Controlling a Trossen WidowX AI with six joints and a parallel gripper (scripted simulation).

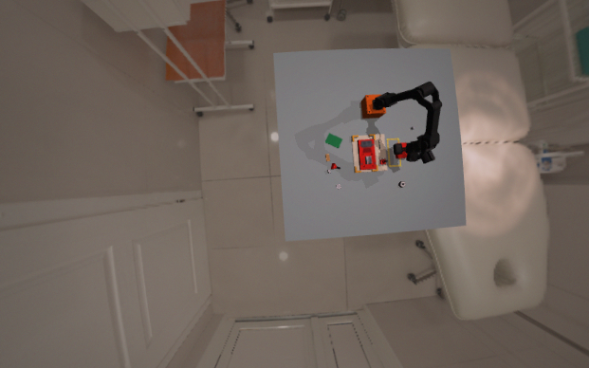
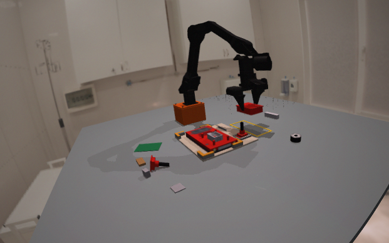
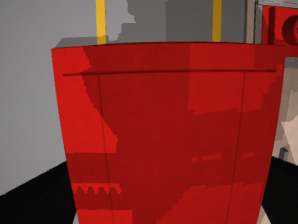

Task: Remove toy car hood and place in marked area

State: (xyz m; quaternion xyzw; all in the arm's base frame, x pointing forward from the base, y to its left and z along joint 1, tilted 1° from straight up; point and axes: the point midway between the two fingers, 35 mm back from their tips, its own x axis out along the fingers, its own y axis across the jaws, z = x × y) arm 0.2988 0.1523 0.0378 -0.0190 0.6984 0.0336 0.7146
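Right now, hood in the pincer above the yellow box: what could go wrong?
1. The red hood hangs well above the table; opening here would likely drop it and bounce it outside the yellow outline.
2. A small red post stands at the outline's edge; descending could knock it.

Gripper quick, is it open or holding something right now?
Gripper: shut on the red hood, holding it up above the table, near the yellow marked area.
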